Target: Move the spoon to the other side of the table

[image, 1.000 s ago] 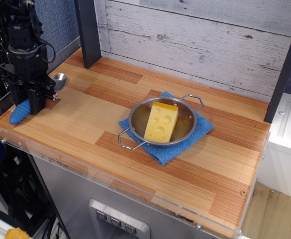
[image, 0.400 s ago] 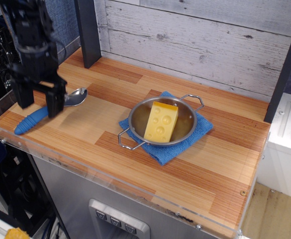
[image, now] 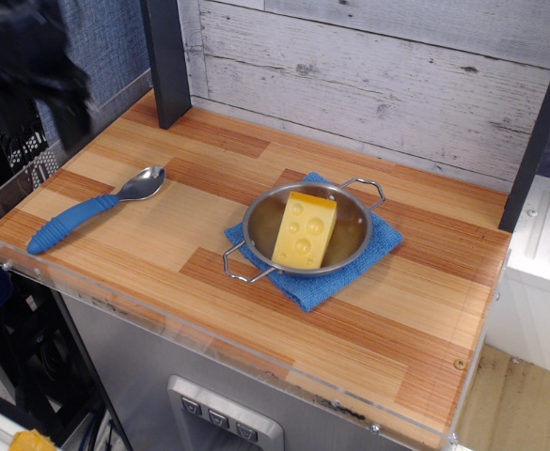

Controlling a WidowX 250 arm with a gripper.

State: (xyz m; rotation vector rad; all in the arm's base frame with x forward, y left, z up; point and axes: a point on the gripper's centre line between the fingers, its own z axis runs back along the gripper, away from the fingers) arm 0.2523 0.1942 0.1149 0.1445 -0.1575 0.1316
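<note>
The spoon (image: 94, 209) lies flat on the left end of the wooden table (image: 152, 246). Its blue ribbed handle points to the front left corner and its silver bowl points back and right. My gripper (image: 32, 68) is a dark motion blur at the top left, raised well above and behind the spoon. It touches nothing, and the blur hides how its jaws stand.
A steel pan (image: 350, 246) holding a yellow cheese wedge (image: 305, 228) sits on a blue cloth (image: 307, 289) at mid-table. A black post (image: 166, 61) stands at the back left. A grey plank wall runs behind and a clear rim lines the front edge.
The gripper let go of the spoon and rose up and back to the top left. The spoon lies where it lay 0.4 s ago, turned and shifted right from 1 s ago.
</note>
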